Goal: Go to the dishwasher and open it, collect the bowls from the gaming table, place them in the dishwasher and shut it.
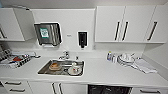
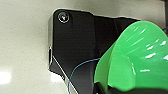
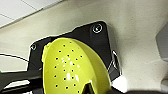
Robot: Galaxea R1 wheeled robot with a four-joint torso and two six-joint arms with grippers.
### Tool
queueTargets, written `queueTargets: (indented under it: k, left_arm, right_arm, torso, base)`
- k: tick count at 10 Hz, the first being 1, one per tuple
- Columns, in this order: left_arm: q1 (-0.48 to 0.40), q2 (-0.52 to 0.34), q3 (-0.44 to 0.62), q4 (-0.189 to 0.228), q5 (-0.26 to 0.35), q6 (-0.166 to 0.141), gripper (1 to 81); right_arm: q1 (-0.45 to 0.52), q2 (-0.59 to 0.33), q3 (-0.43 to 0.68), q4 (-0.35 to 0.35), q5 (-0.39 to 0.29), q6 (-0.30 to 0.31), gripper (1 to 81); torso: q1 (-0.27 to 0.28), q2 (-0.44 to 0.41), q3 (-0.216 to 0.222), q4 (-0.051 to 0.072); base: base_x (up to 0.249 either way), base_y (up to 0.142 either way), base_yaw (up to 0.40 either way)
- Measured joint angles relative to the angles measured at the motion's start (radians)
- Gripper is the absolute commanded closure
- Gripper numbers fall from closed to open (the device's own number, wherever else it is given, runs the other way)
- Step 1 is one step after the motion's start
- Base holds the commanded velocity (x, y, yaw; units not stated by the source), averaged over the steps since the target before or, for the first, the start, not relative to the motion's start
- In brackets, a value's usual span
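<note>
From the head view, the robot faces a white kitchen desk (image 1: 105,71) with a steel sink (image 1: 43,70) set into it; dishes lie in the sink, a paper-towel dispenser (image 1: 48,33) and a dark soap dispenser (image 1: 82,39) hang on the wall above it, and stacked plates (image 1: 126,59) sit well to the right of the sink. Below the desk edge, to the right of the sink, the dishwasher (image 1: 110,90) shows as a dark opening, which I judge to be open already. In the left wrist view, a smooth lime-green translucent bowl (image 2: 140,57) sits close against the wrist plate, its rim running under the dark part at the picture's edge; it looks carried by the left pincer, but I cannot tell how far the fingers are parted. In the right wrist view, a yellow-green bowl with small holes (image 3: 72,67) sits likewise close to the right wrist, seemingly carried, and here too the pincer's opening cannot be made out. Both bowls look light, thin, stiff and glossy, so likely slippery; the rim seems the only sensible place to pinch. Each wrist appears to hang low with pale floor behind.
</note>
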State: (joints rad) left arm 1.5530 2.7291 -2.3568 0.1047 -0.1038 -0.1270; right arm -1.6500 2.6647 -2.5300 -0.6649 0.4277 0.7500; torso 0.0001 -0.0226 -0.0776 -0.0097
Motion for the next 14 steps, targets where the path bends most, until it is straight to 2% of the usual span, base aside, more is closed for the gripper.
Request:
queueTargets:
  k: [2,5,10,14]
  left_arm:
    - [0.008,-0.046,0.040,0.017,-0.014,0.000,81.1]
    - [0.030,-0.086,0.043,0.031,-0.031,0.000,81.1]
    - [0.088,-0.216,0.079,0.031,-0.141,-0.008,81.1]
    - [0.076,-0.297,0.244,0.031,-0.183,-0.057,81.1]
  right_arm:
    - [-0.004,-0.027,0.007,0.000,-0.001,0.002,81.1]
    - [-0.004,0.007,-0.053,0.001,0.003,0.003,81.1]
    - [0.008,0.003,-0.071,0.002,0.015,0.003,81.1]
    - [0.008,0.004,-0.071,0.002,0.016,0.003,81.1]
  torso:
    - [-0.001,0.000,-0.016,0.000]
    - [-0.001,0.000,-0.073,0.000]
    - [0.000,0.000,-0.082,0.000]
    - [0.000,0.000,-0.082,0.000]
  base:
    - [0.000,0.000,0.000]
    - [0.000,0.000,0.000]
    - [0.000,0.000,0.000]
    - [0.000,0.000,0.000]
